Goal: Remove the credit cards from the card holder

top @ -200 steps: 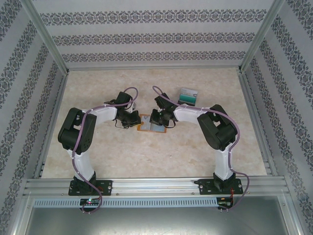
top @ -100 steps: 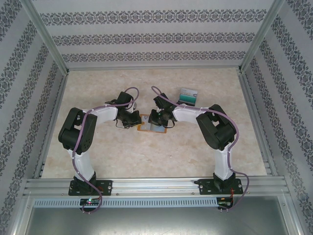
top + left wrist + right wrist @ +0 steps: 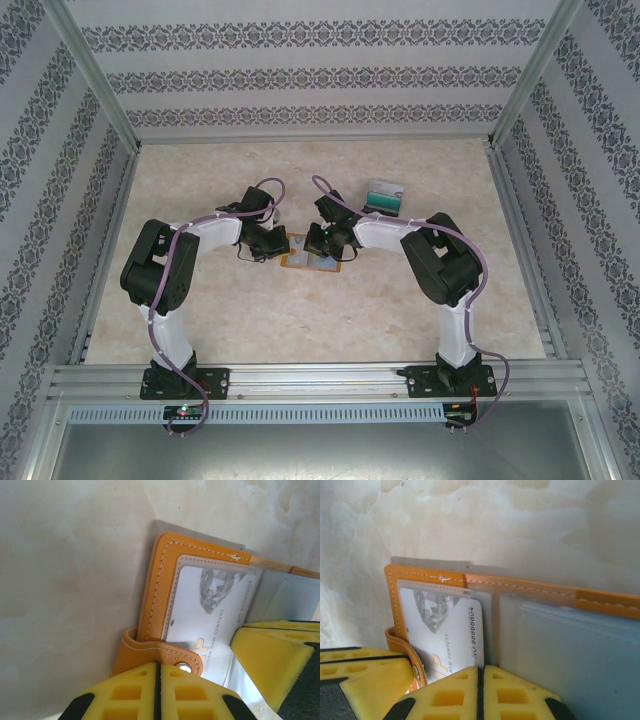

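The card holder point(image 3: 312, 262) lies open on the table between both arms, orange with clear pockets point(image 3: 160, 580) point(image 3: 530, 587). A pale grey credit card point(image 3: 210, 605) point(image 3: 440, 625) with printed numbers sits in its left pocket. The right pocket point(image 3: 570, 650) shows a grey-blue surface; I cannot tell if it is a card. My left gripper point(image 3: 283, 247) point(image 3: 158, 667) is shut, its tips against the orange snap strap point(image 3: 165, 652) at the holder's left end. My right gripper point(image 3: 318, 248) point(image 3: 480, 672) is shut, its tips on the card's near corner by the middle fold.
A clear box point(image 3: 384, 196) with teal and black contents stands behind the right arm. The beige table point(image 3: 300, 320) is fenced by metal rails and patterned walls. Each wrist view catches the other gripper's yellow finger point(image 3: 265, 655) point(image 3: 365, 675) close by.
Almost nothing differs. Both grippers stay at the card holder, and the right arm has edged slightly to the left.
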Controlling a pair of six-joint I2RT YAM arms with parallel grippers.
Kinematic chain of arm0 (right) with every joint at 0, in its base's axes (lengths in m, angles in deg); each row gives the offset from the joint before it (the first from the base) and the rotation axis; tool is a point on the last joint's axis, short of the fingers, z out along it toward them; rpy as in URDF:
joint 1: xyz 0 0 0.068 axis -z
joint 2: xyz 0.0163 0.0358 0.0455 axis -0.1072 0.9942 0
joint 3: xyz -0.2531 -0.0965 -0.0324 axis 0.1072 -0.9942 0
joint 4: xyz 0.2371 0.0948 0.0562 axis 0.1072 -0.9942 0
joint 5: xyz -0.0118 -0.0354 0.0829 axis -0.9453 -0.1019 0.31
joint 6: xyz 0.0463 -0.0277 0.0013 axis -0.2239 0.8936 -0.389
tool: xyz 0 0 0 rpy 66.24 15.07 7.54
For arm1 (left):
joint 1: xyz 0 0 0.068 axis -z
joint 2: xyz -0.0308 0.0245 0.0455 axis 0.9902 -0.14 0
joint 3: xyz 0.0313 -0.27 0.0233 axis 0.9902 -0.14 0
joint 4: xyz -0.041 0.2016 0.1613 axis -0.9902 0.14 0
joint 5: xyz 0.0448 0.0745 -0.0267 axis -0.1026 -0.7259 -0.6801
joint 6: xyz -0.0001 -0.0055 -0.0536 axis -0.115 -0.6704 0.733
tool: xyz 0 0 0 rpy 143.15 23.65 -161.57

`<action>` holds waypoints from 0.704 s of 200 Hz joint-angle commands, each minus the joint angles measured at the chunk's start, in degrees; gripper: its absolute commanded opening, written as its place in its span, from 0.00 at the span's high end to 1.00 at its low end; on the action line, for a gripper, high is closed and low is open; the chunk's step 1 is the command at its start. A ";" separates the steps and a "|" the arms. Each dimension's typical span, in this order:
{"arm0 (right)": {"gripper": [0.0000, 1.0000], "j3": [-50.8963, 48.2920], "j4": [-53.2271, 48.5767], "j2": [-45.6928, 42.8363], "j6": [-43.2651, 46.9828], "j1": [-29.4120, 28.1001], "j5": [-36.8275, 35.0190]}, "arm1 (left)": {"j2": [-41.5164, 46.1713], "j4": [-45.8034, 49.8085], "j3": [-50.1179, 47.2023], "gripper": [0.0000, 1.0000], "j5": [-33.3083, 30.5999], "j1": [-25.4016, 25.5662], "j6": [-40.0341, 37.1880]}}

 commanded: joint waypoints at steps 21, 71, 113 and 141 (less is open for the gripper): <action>1.00 -2.09 0.94 -1.77 0.20 0.11 0.47 | -2.50 3.69 0.23 1.00 -2.62 1.37 0.35; 1.00 -6.24 0.92 -7.22 1.46 2.40 -1.61 | -2.40 4.27 0.20 1.00 -4.00 1.00 0.47; 1.00 -7.98 1.21 -8.41 1.78 3.23 -1.42 | -2.40 4.23 0.17 1.00 -3.97 1.01 0.59; 0.92 -7.44 2.29 -7.12 1.63 3.05 -0.18 | -2.49 3.98 0.02 1.00 -3.63 0.97 0.76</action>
